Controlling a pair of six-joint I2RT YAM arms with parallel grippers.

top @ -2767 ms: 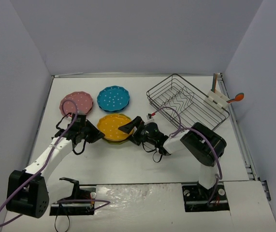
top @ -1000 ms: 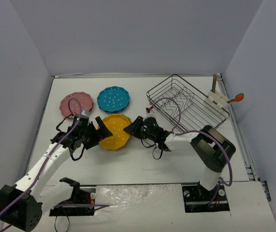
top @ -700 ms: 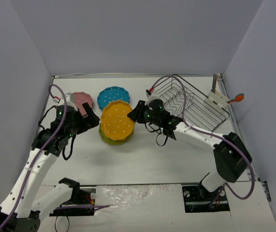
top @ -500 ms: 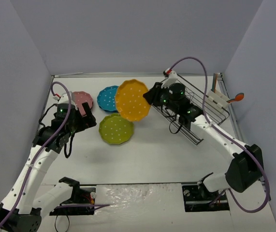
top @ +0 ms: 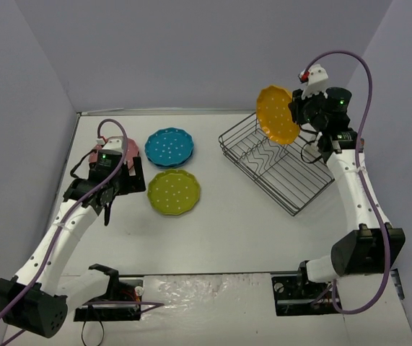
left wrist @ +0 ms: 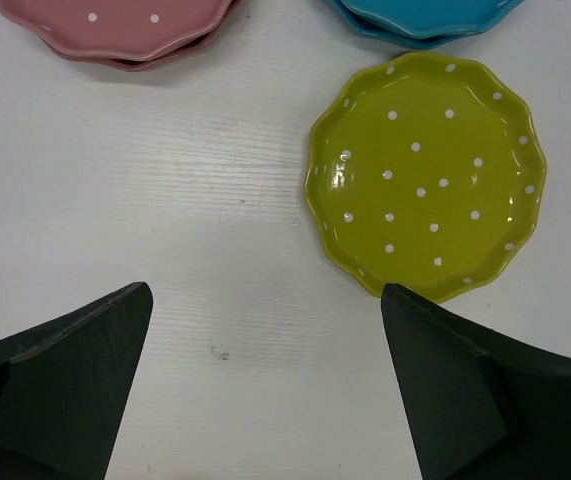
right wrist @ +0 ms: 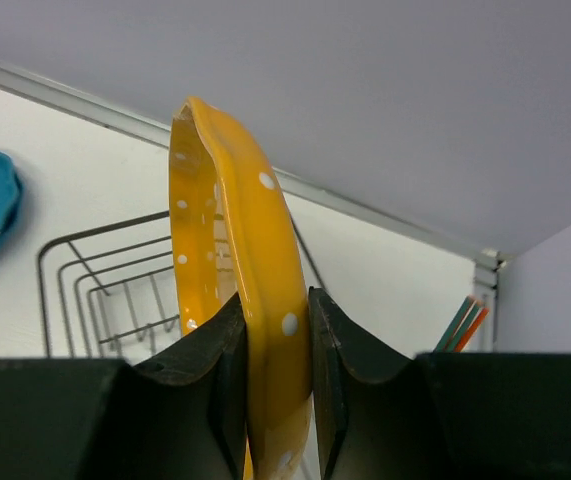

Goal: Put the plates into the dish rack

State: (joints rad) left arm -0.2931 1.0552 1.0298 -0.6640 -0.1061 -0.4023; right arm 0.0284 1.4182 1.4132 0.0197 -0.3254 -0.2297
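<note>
- The right gripper [right wrist: 277,330] is clamped on the rim of the orange plate [right wrist: 235,230], one finger on each face, with the plate standing on edge between them.
- Half a second ago this plate hung beside the rack's left end, just right of the blue plate. It is now lifted higher and carried across, over the far part of the dish rack [top: 278,162].
- In the right wrist view the rack's wires lie below and behind the held plate; plate and rack are apart.
- The left gripper [left wrist: 265,380] hovers over bare table with its fingers spread wide and nothing between them.
- Since the earlier frames the left arm has drawn back from the middle stack and sits higher.
- The yellow-green plate [left wrist: 425,190] lies flat just ahead of the left gripper's right finger. It was under the orange plate 2.8 s ago and is now uncovered.
- The pink plates [left wrist: 115,25] lie ahead of the left finger, and the blue plates [left wrist: 425,15] lie beyond the yellow-green one, as before.
</note>
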